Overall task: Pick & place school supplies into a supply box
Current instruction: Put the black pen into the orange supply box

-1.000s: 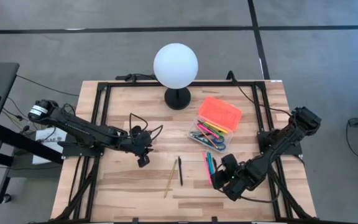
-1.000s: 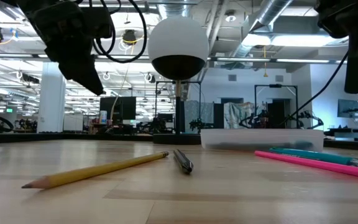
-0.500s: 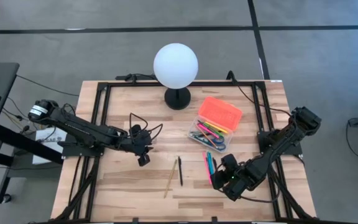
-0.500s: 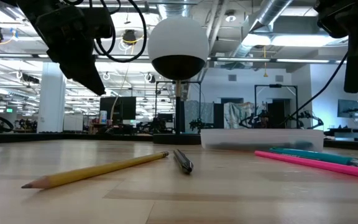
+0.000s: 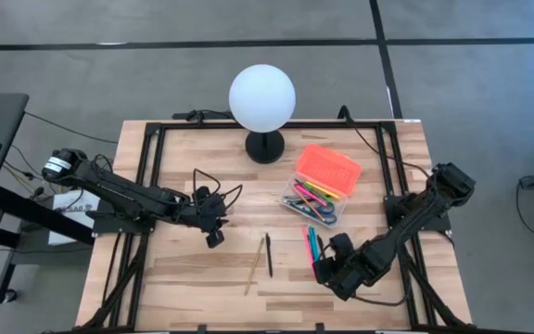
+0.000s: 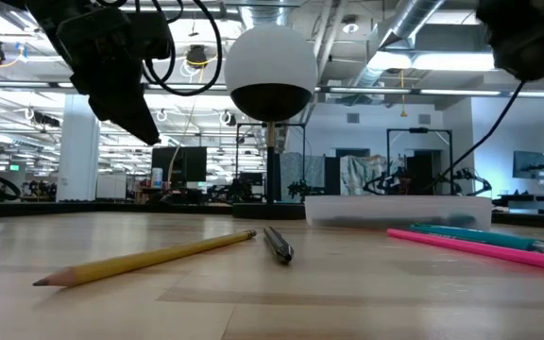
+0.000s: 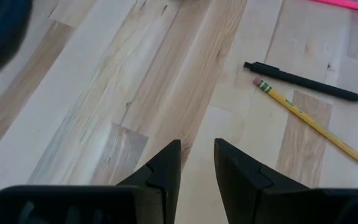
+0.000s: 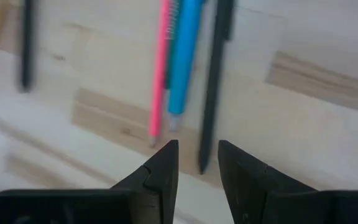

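The left gripper (image 5: 214,238) is held above bare wood on the left half of the table (image 5: 193,278); in its wrist view the two dark fingers (image 7: 163,168) are seen set narrowly apart, with a slim gap between them and nothing gripped or touched; a black pen (image 7: 303,81) and a yellow pencil (image 7: 316,124) are seen ahead of it, lying side by side near the table's middle.

The right gripper (image 5: 327,271) is placed low at the front right of the table, just beside the near ends of a small cluster of loose pens; its fingers (image 8: 160,171) are likewise parted by a narrow gap, and nothing is held between them; a pink pen (image 8: 159,68), a blue pen (image 8: 182,56) and a dark pen (image 8: 215,81) are seen lying on the wood just beyond the fingertips, apart from them.

The clear box (image 5: 311,199) is set on the right half of the table, near the base of the white globe lamp (image 5: 262,97); its orange lid (image 5: 329,168) is laid open against the far side; several coloured pens are seen lying inside it.

In the low view the pencil (image 6: 149,257) and black pen (image 6: 278,244) are shown flat on the wood.
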`<state>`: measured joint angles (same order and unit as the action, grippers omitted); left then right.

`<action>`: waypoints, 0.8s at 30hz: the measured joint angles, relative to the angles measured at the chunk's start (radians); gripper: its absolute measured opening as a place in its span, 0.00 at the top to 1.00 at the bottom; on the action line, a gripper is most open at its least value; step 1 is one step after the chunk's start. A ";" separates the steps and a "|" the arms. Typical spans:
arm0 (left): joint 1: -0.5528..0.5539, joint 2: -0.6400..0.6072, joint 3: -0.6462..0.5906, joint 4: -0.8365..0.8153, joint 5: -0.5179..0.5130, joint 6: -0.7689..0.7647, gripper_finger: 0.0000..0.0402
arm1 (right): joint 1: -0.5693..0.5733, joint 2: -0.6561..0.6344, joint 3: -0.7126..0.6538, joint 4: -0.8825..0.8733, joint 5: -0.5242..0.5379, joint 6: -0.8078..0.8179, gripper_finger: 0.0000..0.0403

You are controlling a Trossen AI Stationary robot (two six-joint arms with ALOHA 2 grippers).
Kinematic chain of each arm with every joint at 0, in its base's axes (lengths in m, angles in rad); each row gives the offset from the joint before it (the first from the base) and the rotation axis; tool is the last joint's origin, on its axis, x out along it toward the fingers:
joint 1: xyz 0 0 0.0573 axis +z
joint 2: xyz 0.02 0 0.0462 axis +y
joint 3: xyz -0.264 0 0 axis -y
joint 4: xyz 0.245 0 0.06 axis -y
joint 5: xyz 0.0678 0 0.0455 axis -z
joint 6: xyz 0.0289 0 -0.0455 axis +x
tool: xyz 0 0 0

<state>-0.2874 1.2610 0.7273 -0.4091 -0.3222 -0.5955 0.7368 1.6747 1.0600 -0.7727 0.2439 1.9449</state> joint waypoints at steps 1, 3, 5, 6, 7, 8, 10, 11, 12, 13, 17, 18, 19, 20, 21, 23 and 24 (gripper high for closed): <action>0.000 0.000 0.000 0.000 0.000 0.000 0.78 | 0.000 0.009 -0.002 -0.006 -0.006 0.010 0.73; 0.000 0.000 0.000 0.000 0.000 0.000 0.78 | 0.000 0.026 -0.001 0.011 -0.010 0.019 0.73; 0.001 0.000 0.000 -0.001 -0.001 0.000 0.78 | -0.001 0.042 -0.001 0.017 -0.010 0.019 0.73; 0.001 0.000 0.000 -0.001 -0.004 0.000 0.78 | -0.005 0.051 -0.001 0.017 -0.010 0.020 0.73; 0.001 0.000 0.000 0.000 -0.006 0.001 0.78 | -0.009 0.062 -0.001 0.021 -0.010 0.020 0.73; 0.002 0.000 0.000 0.001 -0.006 0.002 0.78 | -0.013 0.073 0.000 0.020 -0.010 0.020 0.73; 0.004 0.000 0.000 0.007 -0.006 0.010 0.78 | -0.024 0.091 0.000 0.018 -0.009 0.019 0.73; 0.007 0.000 0.000 0.008 -0.006 0.010 0.78 | -0.030 0.100 0.000 0.021 -0.008 0.018 0.73; 0.010 0.000 0.000 0.008 -0.005 0.010 0.78 | -0.035 0.111 0.000 0.022 -0.008 0.013 0.73; 0.012 0.000 0.000 0.008 -0.004 0.011 0.78 | -0.041 0.118 -0.001 0.022 -0.008 0.004 0.73; 0.023 0.000 0.000 0.007 0.002 0.011 0.78 | -0.066 0.134 0.000 0.027 -0.008 -0.032 0.73; 0.025 0.000 0.000 0.007 0.003 0.011 0.78 | -0.069 0.133 0.000 0.022 -0.009 -0.040 0.73; 0.026 0.000 0.000 0.006 0.003 0.011 0.78 | -0.072 0.133 0.000 0.025 -0.009 -0.051 0.73; 0.027 0.000 0.000 0.005 0.003 0.011 0.78 | -0.076 0.133 0.000 0.026 -0.010 -0.060 0.73; 0.027 0.000 0.000 0.004 0.003 0.011 0.78 | -0.080 0.133 0.000 0.023 -0.010 -0.068 0.73; 0.027 0.000 0.000 0.004 0.003 0.011 0.78 | -0.089 0.132 0.000 0.022 -0.017 -0.087 0.73; 0.027 0.000 0.000 0.004 0.003 0.011 0.78 | -0.093 0.133 0.000 0.018 -0.029 -0.095 0.73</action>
<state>-0.2600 1.2613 0.7273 -0.4055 -0.3195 -0.5846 0.6436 1.8072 1.0599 -0.7551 0.2145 1.8504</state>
